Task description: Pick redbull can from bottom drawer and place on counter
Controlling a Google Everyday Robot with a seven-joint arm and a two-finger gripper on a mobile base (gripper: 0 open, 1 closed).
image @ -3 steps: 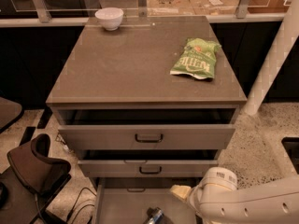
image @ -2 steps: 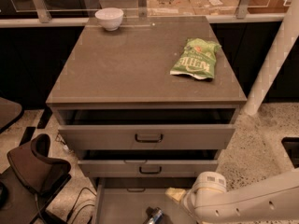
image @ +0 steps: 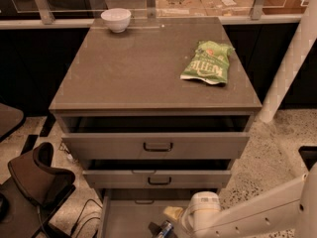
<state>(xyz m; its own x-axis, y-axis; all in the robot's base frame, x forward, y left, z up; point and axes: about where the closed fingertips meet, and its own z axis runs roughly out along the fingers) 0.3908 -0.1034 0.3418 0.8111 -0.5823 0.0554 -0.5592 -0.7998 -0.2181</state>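
Note:
The redbull can lies in the bottom drawer, which is pulled out at the lower edge of the view; only its blue and silver upper part shows. My gripper hangs inside that drawer just above and to the right of the can, very close to it, on the end of the white arm that comes in from the lower right. Whether it touches the can is hidden. The counter is the flat grey-brown top of the cabinet above.
A green snack bag lies on the counter's right side and a white bowl stands at its back left. The two upper drawers are partly pulled out. A dark chair stands at lower left, a white pole at right.
The arm has swung left and lower into the bottom drawer, bringing the gripper closer to the can. The can has stayed where it was.

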